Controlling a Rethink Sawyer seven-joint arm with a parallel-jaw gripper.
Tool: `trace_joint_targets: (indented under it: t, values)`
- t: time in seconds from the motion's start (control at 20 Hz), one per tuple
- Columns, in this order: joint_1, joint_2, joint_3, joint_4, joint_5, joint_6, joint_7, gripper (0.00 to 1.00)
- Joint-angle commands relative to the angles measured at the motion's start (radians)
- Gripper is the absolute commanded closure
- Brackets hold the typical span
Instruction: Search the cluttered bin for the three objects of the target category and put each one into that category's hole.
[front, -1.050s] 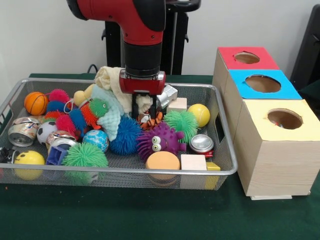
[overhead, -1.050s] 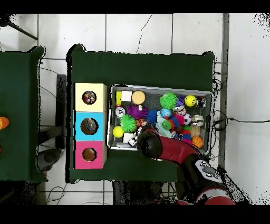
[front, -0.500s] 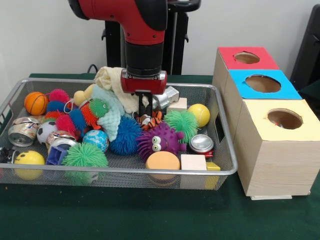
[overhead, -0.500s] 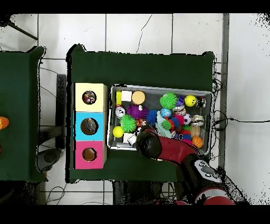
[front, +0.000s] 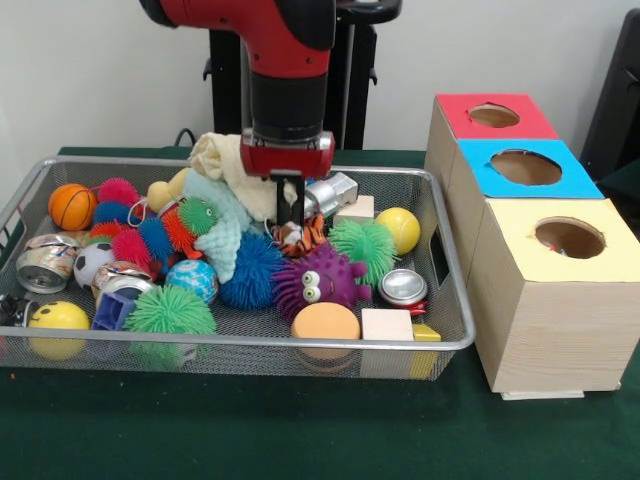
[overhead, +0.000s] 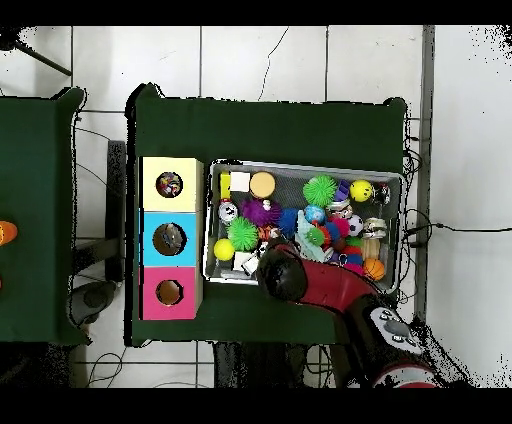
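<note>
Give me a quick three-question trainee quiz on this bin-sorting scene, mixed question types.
1. True or false: the purple spiky toy with eyes lies outside the wire mesh bin.
2. Which top has the wooden box nearest the front camera: A red, B blue, C yellow?
3. Fill in: the end effector hangs above the small orange striped ___ toy.

Key: 1 false; 2 C; 3 tiger.

The red and black arm (front: 285, 60) comes straight down from twelve o'clock, its gripper (front: 290, 208) pointing at six, dark fingers (front: 299, 203) close together.
</note>
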Motion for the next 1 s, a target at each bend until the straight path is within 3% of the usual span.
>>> trace_joint_targets:
  t: [0.05, 0.3, 0.6, 1.0]
  values:
    - [0.023, -0.232, 0.063, 0.119, 0.074, 0.217, 0.161, 1.0]
    - [0.039, -0.283, 0.051, 0.116, 0.099, 0.278, 0.161, 1.0]
    - [0.062, -0.313, 0.028, 0.122, 0.124, 0.274, 0.192, 1.0]
    - [0.055, -0.261, 0.037, 0.128, 0.128, 0.2, 0.18, 1.0]
